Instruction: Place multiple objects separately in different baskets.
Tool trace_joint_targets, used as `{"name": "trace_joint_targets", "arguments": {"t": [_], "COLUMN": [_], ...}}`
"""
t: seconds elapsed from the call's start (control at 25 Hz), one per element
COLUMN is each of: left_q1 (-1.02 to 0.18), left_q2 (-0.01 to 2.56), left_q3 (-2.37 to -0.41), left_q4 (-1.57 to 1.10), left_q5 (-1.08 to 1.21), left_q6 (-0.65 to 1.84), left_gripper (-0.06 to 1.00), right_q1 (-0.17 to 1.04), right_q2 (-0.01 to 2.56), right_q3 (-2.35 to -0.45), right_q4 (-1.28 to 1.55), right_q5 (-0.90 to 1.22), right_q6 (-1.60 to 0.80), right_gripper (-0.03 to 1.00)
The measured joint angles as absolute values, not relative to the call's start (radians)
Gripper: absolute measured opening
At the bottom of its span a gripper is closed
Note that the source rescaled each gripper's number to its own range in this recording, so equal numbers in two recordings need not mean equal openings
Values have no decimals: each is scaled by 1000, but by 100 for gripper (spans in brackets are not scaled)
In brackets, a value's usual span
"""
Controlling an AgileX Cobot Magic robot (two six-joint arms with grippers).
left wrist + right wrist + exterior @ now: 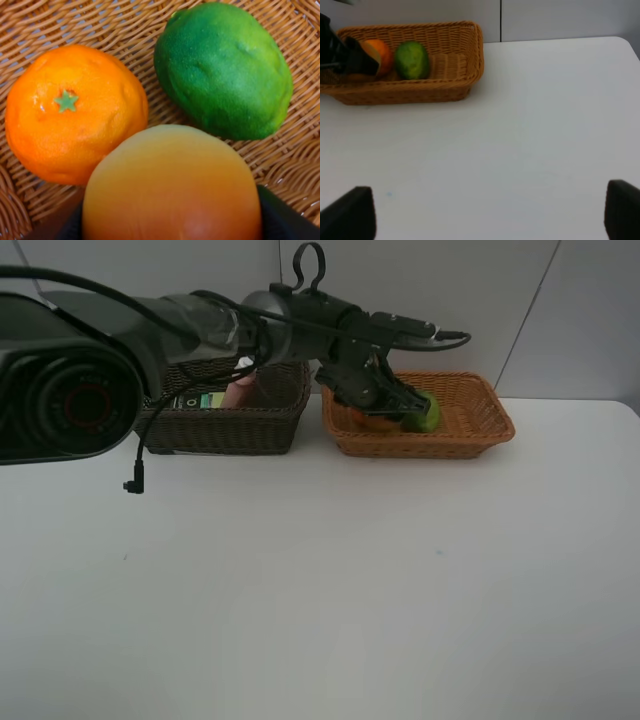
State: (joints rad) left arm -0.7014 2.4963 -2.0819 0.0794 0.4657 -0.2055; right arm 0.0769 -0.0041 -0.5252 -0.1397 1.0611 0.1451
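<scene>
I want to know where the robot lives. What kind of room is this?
Probably a lab or test room, not a kitchen: a bare white table, plain pale walls, and just two baskets set out for practice.

Dark grey arm (200,325), black cables (140,455)

You see a light orange-tan basket (470,430) with a tight woven wicker pattern of pale strands, and beside it a dark brown basket (225,430) woven in the same way. In the tan one lies a bright orange (72,112) with a small pale green star at its stem. The green round fruit (225,70) is deep green, shading to yellow-green on one side, with a fine pebbled skin. The red-orange round fruit (172,185) fades from yellowish tan to red-orange. The left gripper (385,400) is black, the table (320,590) plain white, the wall (520,300) pale grey. In the dark basket you see something pink (238,392).
</scene>
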Motion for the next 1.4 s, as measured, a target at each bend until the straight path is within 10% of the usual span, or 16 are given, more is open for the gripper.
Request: {"name": "trace_joint_targets", "arguments": {"t": [0.24, 1.4], "left_q1": [-701, -562], "left_q2": [2496, 2040], "left_q3": [-2082, -1914], "left_q4": [79, 76], "left_q5": [490, 985], "left_q6": [-203, -249], "left_gripper": [100, 100], "right_q1": [77, 77], "right_q2": [-4, -4], "right_q3": [-525, -525], "right_q4": [-139, -139], "right_q5": [1061, 1061], "right_q6": [145, 145], "right_gripper": [100, 100]}}
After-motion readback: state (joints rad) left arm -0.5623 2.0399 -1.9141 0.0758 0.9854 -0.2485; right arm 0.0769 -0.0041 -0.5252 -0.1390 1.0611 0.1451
